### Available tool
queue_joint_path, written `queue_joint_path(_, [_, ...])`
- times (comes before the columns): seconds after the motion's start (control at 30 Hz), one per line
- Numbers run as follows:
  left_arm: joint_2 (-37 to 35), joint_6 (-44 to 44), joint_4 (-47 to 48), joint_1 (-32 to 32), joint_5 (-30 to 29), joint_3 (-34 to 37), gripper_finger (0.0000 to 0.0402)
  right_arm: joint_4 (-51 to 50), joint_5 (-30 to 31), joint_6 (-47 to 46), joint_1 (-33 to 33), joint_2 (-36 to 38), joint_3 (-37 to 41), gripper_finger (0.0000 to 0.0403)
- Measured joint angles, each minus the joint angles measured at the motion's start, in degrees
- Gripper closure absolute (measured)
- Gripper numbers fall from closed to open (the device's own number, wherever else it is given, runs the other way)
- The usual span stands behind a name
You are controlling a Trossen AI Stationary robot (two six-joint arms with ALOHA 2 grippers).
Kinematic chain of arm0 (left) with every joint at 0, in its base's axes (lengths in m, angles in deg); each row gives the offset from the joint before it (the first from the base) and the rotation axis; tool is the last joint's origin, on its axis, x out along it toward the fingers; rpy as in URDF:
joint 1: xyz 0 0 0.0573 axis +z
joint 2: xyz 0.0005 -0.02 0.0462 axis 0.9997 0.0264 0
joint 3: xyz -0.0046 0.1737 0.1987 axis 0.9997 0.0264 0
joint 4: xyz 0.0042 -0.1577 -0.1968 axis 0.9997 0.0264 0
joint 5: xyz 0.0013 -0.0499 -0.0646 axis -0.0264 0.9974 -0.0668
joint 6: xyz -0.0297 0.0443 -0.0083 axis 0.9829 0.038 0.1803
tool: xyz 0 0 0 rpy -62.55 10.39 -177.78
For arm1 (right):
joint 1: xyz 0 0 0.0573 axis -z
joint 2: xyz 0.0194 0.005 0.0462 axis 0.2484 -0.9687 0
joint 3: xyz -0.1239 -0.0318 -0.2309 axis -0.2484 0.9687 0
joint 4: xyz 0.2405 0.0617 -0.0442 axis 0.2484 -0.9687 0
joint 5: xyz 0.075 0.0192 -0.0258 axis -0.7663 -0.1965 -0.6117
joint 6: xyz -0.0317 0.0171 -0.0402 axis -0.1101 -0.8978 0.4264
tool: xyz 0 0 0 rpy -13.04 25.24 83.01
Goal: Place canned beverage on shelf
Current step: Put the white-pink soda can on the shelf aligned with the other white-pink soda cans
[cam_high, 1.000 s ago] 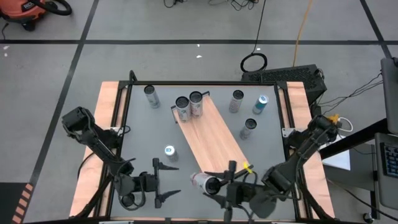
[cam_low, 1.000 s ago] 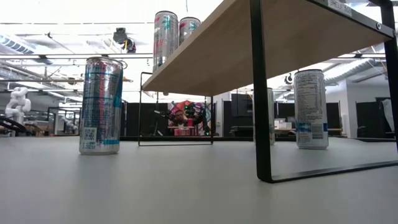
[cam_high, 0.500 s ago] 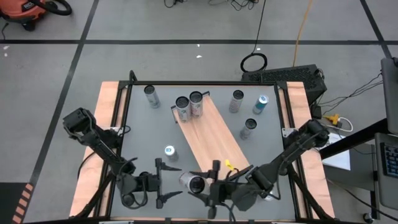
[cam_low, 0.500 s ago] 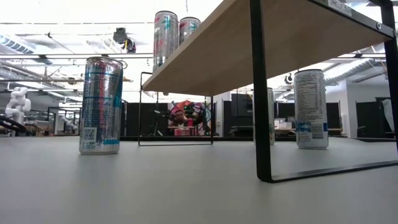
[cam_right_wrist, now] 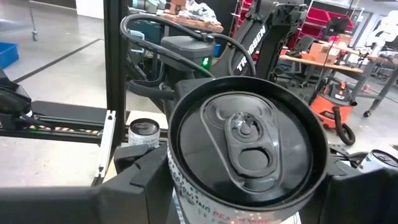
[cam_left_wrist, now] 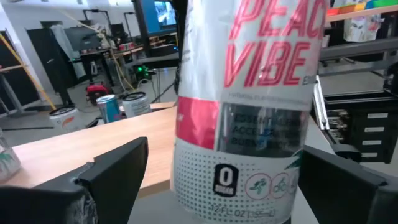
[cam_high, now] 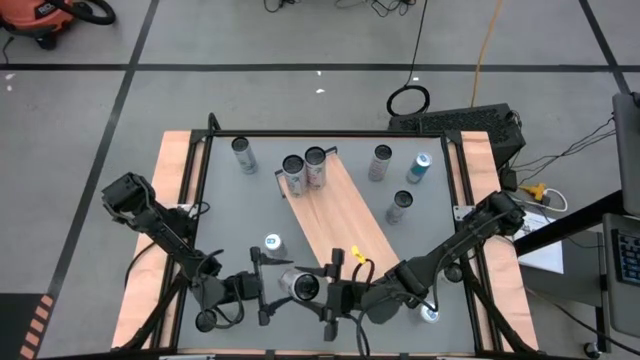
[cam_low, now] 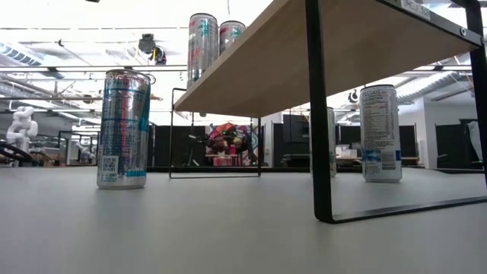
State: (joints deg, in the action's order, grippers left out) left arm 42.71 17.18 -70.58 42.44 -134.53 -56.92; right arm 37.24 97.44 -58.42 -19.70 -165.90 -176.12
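Observation:
A white and pink can (cam_high: 303, 286) stands upright in the air off the near left end of the shelf (cam_high: 345, 215), with my right gripper (cam_high: 322, 292) shut on it. Its top (cam_right_wrist: 247, 142) faces up. My left gripper (cam_high: 268, 290) is open beside it, on the table's left. The left fingers (cam_left_wrist: 112, 171) stand on either side of the can's lower part (cam_left_wrist: 239, 180); I see no touch. Two cans (cam_high: 304, 168) stand on the shelf's far end, also seen from below (cam_low: 203, 46). My right gripper pinches the can's side wall (cam_right_wrist: 178, 194), just under the top rim, between its two fingers. The fingers (cam_right_wrist: 140, 183) come level from the table's right. The can stays upright and lifted clear of table and shelf.
Several other cans stand on the grey table: one on the left (cam_high: 272, 243), one at the far left (cam_high: 243, 155), three at the far right (cam_high: 400, 205), one at the near right (cam_high: 430, 315). The shelf's dark metal legs (cam_low: 316, 114) reach down to the tabletop.
My right gripper has carried the can toward the table's left edge, along the near edge and a little down, until it stands between my left gripper's open fingers. The can has stayed upright.

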Motion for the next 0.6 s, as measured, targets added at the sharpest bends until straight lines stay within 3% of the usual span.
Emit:
queue_joint_path(0.43, [0.0, -0.3, 0.2, -0.1, 0.1, 0.0, 0.0130, 0.0, 0.3, -0.5, 0.0, 0.0, 0.0, 0.0193])
queue_joint_path(0.6, [0.0, -0.4, 0.2, -0.1, 0.1, 0.0, 0.0147, 0.1, 0.3, -0.5, 0.0, 0.0, 0.0, 0.0193])
